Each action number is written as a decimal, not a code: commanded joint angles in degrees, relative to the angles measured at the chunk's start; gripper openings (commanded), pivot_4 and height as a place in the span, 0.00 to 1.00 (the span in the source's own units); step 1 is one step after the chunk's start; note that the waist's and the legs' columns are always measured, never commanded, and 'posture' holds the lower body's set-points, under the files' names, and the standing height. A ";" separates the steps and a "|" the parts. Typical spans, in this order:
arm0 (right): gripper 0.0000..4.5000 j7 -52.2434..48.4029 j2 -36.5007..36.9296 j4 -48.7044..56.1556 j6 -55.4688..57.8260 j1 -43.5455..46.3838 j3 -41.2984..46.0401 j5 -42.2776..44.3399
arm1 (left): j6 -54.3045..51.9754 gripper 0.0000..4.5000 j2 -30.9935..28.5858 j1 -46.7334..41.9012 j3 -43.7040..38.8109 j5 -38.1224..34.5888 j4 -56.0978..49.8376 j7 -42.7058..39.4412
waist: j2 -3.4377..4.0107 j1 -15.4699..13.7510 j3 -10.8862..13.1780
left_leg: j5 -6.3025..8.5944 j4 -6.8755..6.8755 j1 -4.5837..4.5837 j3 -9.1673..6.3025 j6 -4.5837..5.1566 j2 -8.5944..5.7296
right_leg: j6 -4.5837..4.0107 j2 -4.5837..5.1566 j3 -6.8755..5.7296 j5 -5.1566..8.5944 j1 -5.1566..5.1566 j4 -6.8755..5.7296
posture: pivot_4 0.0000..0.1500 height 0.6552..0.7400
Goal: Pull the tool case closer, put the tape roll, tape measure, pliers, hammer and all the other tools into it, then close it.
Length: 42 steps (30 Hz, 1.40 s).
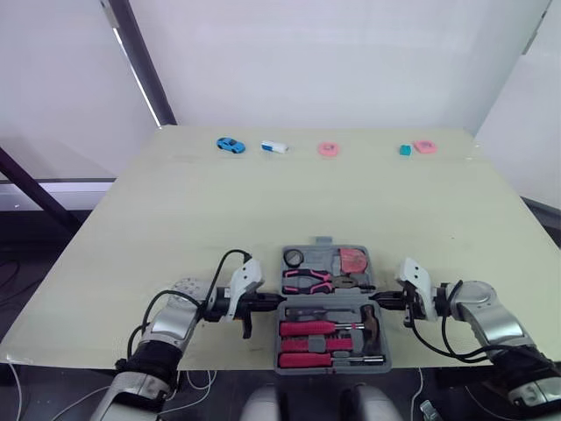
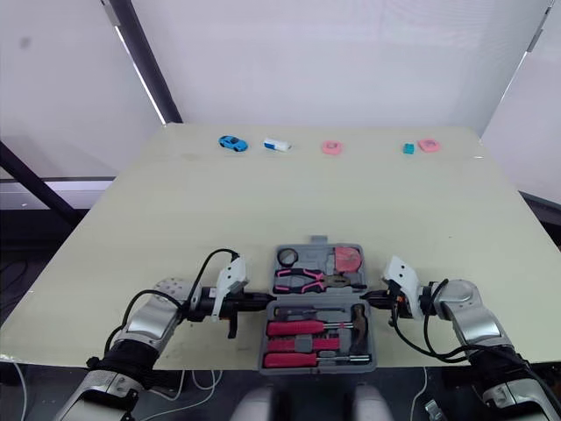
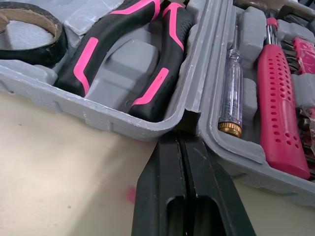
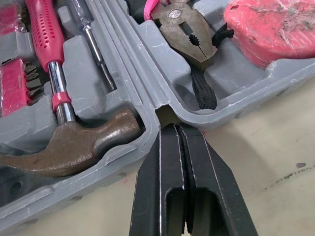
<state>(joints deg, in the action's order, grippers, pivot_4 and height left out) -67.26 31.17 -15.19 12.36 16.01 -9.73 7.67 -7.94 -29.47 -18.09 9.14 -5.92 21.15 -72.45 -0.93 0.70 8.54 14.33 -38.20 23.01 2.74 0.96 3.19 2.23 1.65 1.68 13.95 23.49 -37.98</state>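
At the near edge of the table we see the tool case lying open, flat between our two arms. The left gripper is clenched, its black fingers pressed together with nothing between them, and its tips sit at the notch where the two halves of the case meet on the left side. The right gripper is clenched and empty too, with its tips at the matching notch on the right side.

In the half of the case nearer to us lies the hammer, its pink handle running leftward, with a clear-handled screwdriver beside it and more pink-handled tools in the slots closer to us. In the farther half, the pliers rest in their moulded slot, the tape roll sits at the left corner, and the pink tape measure sits at the right.

Well beyond the case, along the far edge, stand a blue toy car, a white and blue object, a pink ring, a small teal block and another pink piece.
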 commanded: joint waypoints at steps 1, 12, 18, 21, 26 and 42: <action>0.01 -0.84 -1.29 1.15 -0.84 -0.24 -1.83 0.61 | 0.21 0.00 1.39 0.29 2.11 -0.05 0.14 0.27 | 0.00 -0.01 0.00 | 0.00 0.00 0.00 0.00 0.00 0.00 | 0.00 0.00 0.00 0.00 0.00 0.00 | 1.00 1.00; 0.01 1.41 -2.74 -0.47 -2.95 1.28 -0.26 0.20 | 1.07 0.00 3.27 -3.74 -0.59 -0.84 4.97 4.11 | 0.00 -0.10 0.00 | -0.01 -0.07 -0.05 -0.01 0.00 0.00 | 0.01 0.00 -0.01 -0.01 -0.03 -0.06 | 1.00 1.00; 0.01 2.85 -3.63 -1.89 -4.93 2.16 0.40 -0.15 | 1.65 0.00 3.13 -3.79 -0.28 -0.64 5.57 3.92 | 0.00 -0.01 0.00 | -0.01 -0.09 -0.07 -0.01 0.00 0.00 | 0.00 -0.01 0.00 -0.02 -0.03 -0.09 | 1.00 1.00; 0.01 3.29 -4.14 -2.53 -5.51 2.64 0.47 -0.22 | 1.70 0.00 3.06 -3.75 -0.29 -0.64 5.62 3.93 | 0.00 0.03 0.00 | -0.01 -0.09 -0.08 -0.01 0.00 0.00 | 0.00 -0.01 0.01 -0.02 -0.03 -0.10 | 1.00 1.00; 0.01 3.83 -5.01 -3.30 -6.63 3.30 0.72 -0.12 | 1.78 0.00 2.68 -3.65 -0.51 -0.59 5.72 3.85 | 0.00 0.08 0.00 | -0.01 -0.09 -0.09 -0.01 0.00 0.00 | 0.00 -0.02 0.02 -0.02 -0.03 -0.11 | 1.00 1.00; 0.01 3.89 -5.08 -4.51 -6.91 3.89 0.34 -0.50 | 2.63 0.00 2.47 -5.03 -0.96 -0.41 8.05 4.05 | 0.00 0.10 0.00 | -0.01 -0.09 -0.09 0.00 0.00 0.01 | 0.00 -0.02 0.03 -0.02 -0.02 -0.12 | 1.00 1.00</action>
<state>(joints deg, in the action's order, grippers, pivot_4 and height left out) -62.47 27.22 -22.54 6.16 18.94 -8.59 5.93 -5.79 -27.49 -22.31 7.42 -6.86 28.89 -69.55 -0.93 0.80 8.54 14.32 -38.29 22.92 2.75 0.96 3.20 2.23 1.63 1.71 13.93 23.47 -38.10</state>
